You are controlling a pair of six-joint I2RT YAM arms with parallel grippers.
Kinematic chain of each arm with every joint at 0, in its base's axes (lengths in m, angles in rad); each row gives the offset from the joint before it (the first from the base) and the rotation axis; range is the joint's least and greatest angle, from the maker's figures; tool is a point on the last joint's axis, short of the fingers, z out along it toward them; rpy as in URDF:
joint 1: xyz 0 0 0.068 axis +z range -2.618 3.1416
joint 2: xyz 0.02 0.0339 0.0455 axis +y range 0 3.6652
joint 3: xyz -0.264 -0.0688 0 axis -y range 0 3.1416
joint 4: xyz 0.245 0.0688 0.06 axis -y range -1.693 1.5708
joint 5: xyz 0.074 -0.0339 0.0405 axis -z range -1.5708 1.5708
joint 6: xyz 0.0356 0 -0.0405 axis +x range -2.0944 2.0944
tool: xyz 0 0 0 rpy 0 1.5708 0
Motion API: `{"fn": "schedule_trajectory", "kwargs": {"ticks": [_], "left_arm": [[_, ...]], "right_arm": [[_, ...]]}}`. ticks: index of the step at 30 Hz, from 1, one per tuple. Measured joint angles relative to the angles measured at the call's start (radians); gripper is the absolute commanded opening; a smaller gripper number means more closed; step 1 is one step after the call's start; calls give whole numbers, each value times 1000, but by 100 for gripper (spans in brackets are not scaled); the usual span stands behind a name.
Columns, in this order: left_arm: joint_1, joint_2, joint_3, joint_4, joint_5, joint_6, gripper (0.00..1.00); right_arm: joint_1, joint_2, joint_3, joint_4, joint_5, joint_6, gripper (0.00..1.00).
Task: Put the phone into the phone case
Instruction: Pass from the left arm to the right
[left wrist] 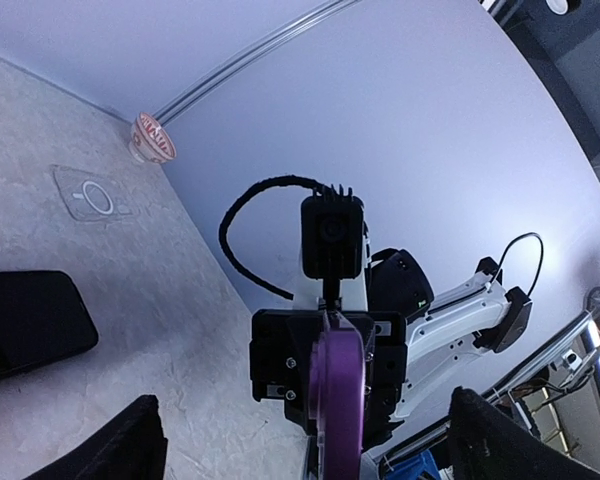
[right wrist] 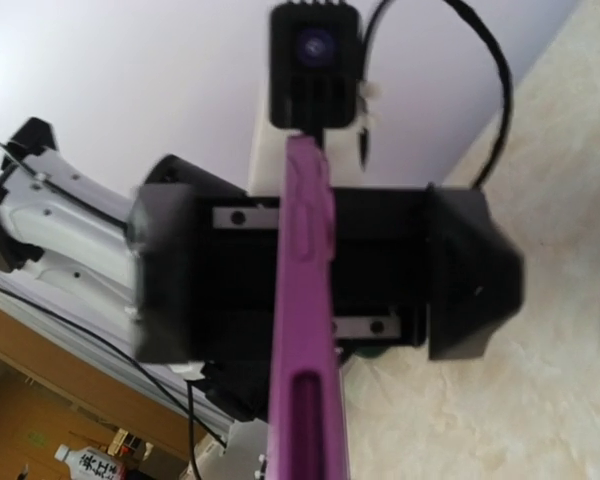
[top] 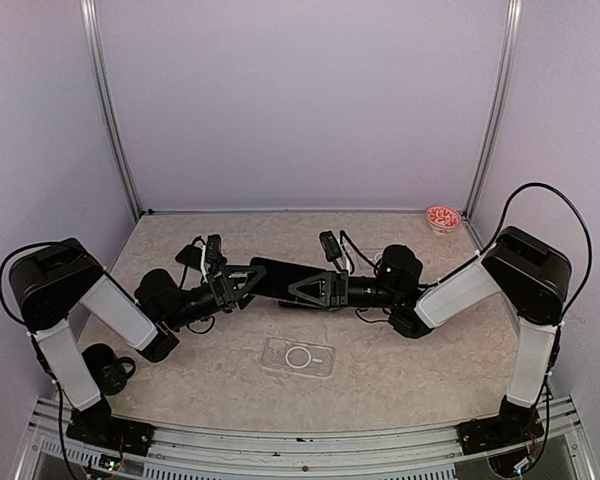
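The phone (top: pixel 280 278), dark screen up with a purple rim, hangs above the table between both arms. My right gripper (top: pixel 307 288) is shut on its right end. In the left wrist view the phone's purple edge (left wrist: pixel 337 400) sits clamped in that black gripper (left wrist: pixel 325 365). My left gripper (top: pixel 242 282) is open, its fingers (left wrist: pixel 130 445) wide apart on either side of the phone without touching it. The right wrist view shows the purple edge (right wrist: pixel 305 300) running up to the left gripper's body (right wrist: pixel 380 270). The clear phone case (top: pixel 298 357) lies flat on the table below.
A small red-and-white bowl (top: pixel 442 218) sits at the back right corner. A black mug (top: pixel 108 368) stands by the left arm's base. A flat dark rounded shape (left wrist: pixel 30 320) shows on the table under the phone; I cannot tell what it is.
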State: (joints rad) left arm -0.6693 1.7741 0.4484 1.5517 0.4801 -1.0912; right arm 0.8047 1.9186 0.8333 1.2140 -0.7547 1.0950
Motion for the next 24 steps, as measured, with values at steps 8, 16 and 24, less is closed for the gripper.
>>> {"fn": "schedule_trajectory", "kwargs": {"ticks": [8,16,24], "left_arm": [[-2,-175,-8,-306,-51,73,99],[-47,-380,-30,-690,-180,165,99],[-63,-404,-132,-843,-261,128,99]], "right_arm": [[0,-154,-54,-285,50,-53,0],[41,-317,-147,-507,159,-64,0],[95,-315,-182,-603,231,25,0]]}}
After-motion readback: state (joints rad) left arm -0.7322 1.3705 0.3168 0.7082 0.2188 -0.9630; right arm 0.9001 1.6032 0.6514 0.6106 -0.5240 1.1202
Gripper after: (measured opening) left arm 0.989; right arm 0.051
